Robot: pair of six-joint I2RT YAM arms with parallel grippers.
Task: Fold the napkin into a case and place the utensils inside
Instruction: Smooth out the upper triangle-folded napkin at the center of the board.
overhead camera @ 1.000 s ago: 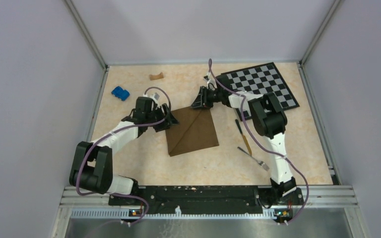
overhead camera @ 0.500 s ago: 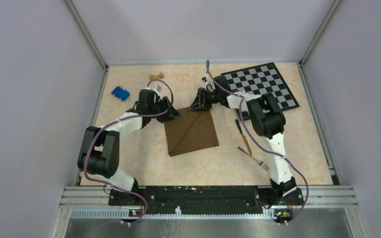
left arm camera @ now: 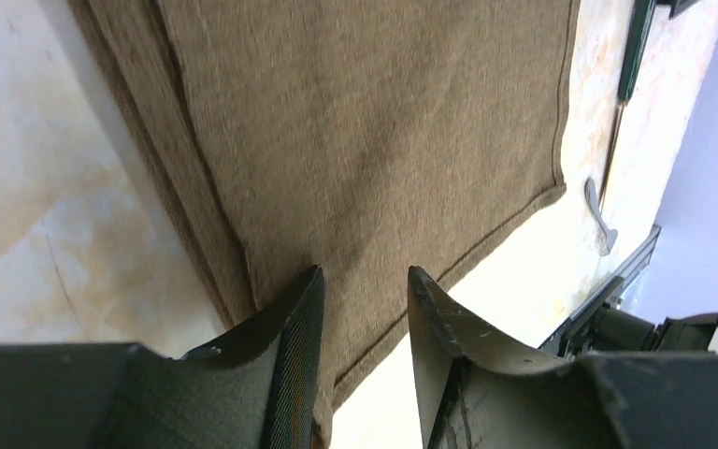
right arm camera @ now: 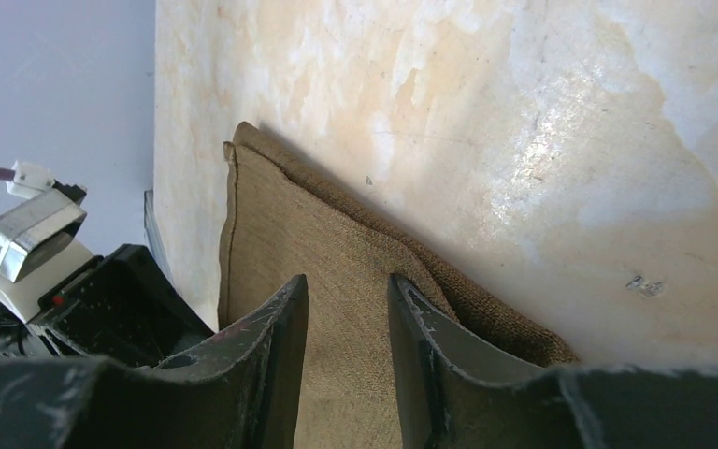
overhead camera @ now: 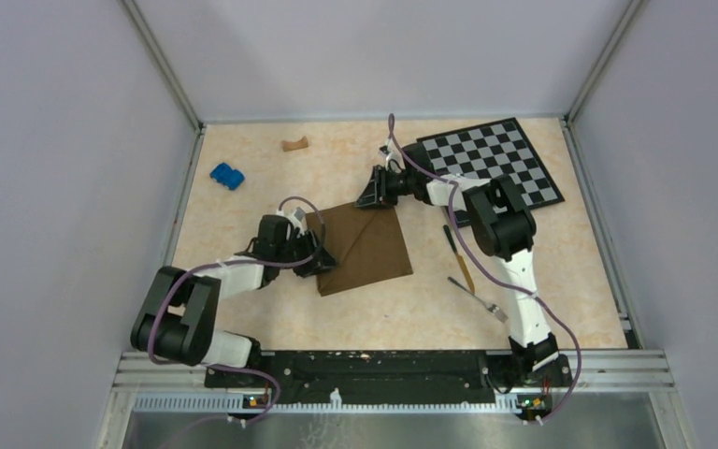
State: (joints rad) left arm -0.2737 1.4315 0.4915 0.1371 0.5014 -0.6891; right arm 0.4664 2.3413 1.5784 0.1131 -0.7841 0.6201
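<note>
- Left arm [overhead camera: 234, 273]: elbow folded back close to the base; forearm laid low and directed forward and to the right.
- Left gripper [overhead camera: 321, 262]: held low, angled downward; fingers [left arm camera: 292, 327] set slightly apart, a narrow gap shown between them.
- Right arm [overhead camera: 521, 271]: raised forward from the base, bent at the elbow, forearm stretched leftward toward centre.
- Right gripper [overhead camera: 371, 196]: pointed left and downward; fingers [right arm camera: 276, 337] narrowly parted, a slim gap shown between the tips.

Soft, even light from above, faint shadows. Glare washes the table [right arm camera: 561, 131] at upper right; the napkin [left arm camera: 365, 140] blurs close up.
</note>
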